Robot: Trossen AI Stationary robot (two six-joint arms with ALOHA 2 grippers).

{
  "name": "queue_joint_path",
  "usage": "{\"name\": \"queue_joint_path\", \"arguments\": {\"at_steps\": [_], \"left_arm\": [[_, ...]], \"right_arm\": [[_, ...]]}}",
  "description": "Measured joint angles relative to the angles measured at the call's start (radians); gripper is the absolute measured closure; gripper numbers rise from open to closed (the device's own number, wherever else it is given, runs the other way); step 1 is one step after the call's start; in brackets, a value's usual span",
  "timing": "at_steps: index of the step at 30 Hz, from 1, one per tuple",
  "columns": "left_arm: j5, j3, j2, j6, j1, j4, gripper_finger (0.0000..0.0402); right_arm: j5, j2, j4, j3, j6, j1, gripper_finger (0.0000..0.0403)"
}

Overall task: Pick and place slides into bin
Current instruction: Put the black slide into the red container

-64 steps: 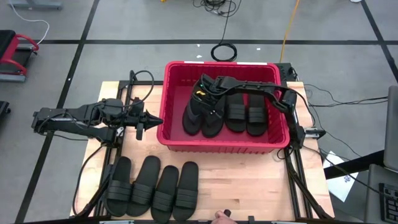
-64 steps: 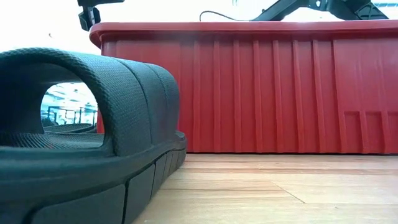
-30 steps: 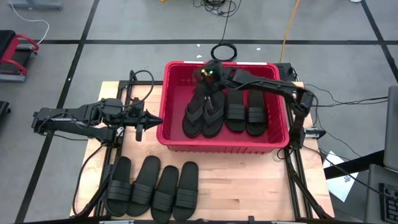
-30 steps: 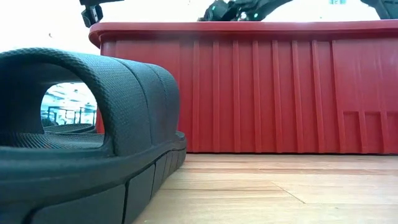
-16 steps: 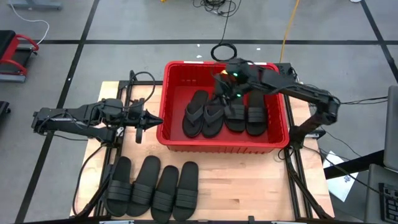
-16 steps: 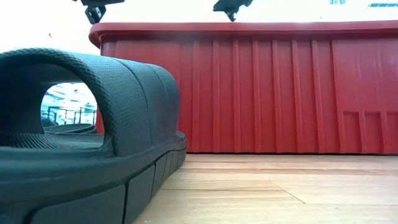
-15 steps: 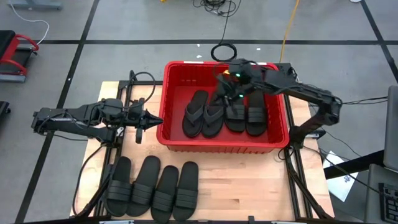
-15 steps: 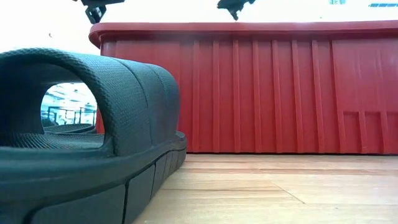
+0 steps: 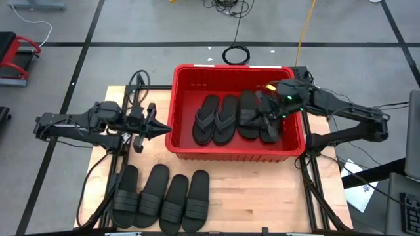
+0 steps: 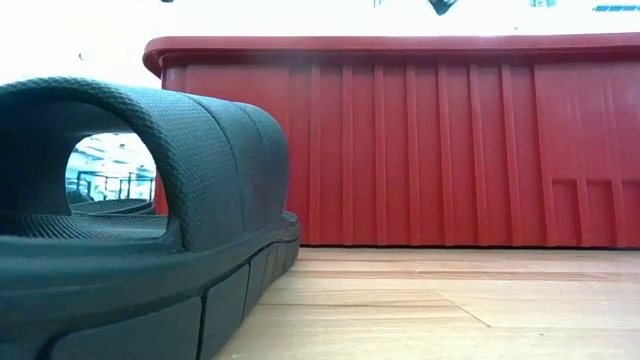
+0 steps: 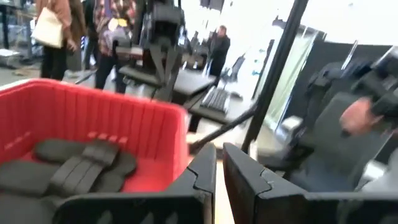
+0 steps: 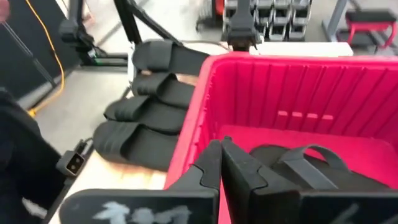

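Observation:
The red bin (image 9: pixel 180 111) stands at the table's far middle. In it lie two black thong flip-flops (image 9: pixel 215 119) and two ribbed-strap slides (image 9: pixel 252 115), side by side on its floor. Several more black slides (image 9: pixel 161 196) lie in a row on the table's near left; one fills the low view (image 10: pixel 130 200). My right gripper (image 9: pixel 262 108) is shut and empty, above the slides in the bin's right part. My left gripper (image 9: pixel 164 128) is shut and empty, just left of the bin's left wall; the bin shows in its wrist view (image 11: pixel 93 118).
The bin's ribbed near wall (image 10: pixel 450 140) blocks the low view. Bare wood lies in front of the bin at the near right (image 9: pixel 262 196). Cables run along the table's left frame (image 9: pixel 131 92). People stand in the room beyond the table (image 11: pixel 56 31).
My right gripper has gone from the bin's far left part toward the table's right edge, rising from low in the bin to above it and staying empty. My left gripper has risen out of the low view and turned a little beside the bin's left wall.

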Motion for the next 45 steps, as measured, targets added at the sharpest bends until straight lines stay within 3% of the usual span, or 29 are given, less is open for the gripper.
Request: {"name": "queue_joint_path", "arguments": {"at_steps": [9,16,25,32,36,45], "left_arm": [[-0.085,0.0,0.0,-0.086,-0.021,0.18,0.0376],[-0.047,0.0,0.087,-0.255,-0.095,0.197,0.0376],[-0.025,0.001,0.222,-0.157,-0.233,0.237,0.0383],[-0.013,0.001,0.252,-0.105,-0.359,0.167,0.04],[-0.026,0.001,0.309,-0.108,-0.42,0.142,0.0401],[-0.083,0.001,0.515,-0.216,-0.513,0.146,0.038]], "right_arm": [[-0.029,-0.253,0.132,-0.277,0.112,-0.001,0.0403],[-0.104,-0.35,0.254,-0.397,0.155,-0.001,0.0403],[-0.101,-0.376,0.297,-0.419,0.17,-0.001,0.0403],[-0.075,-0.379,0.403,-0.419,0.366,-0.001,0.0403],[0.001,-0.386,0.419,-0.419,0.417,-0.001,0.0403],[-0.001,-0.393,0.473,-0.419,0.484,-0.002,0.0403]]}}
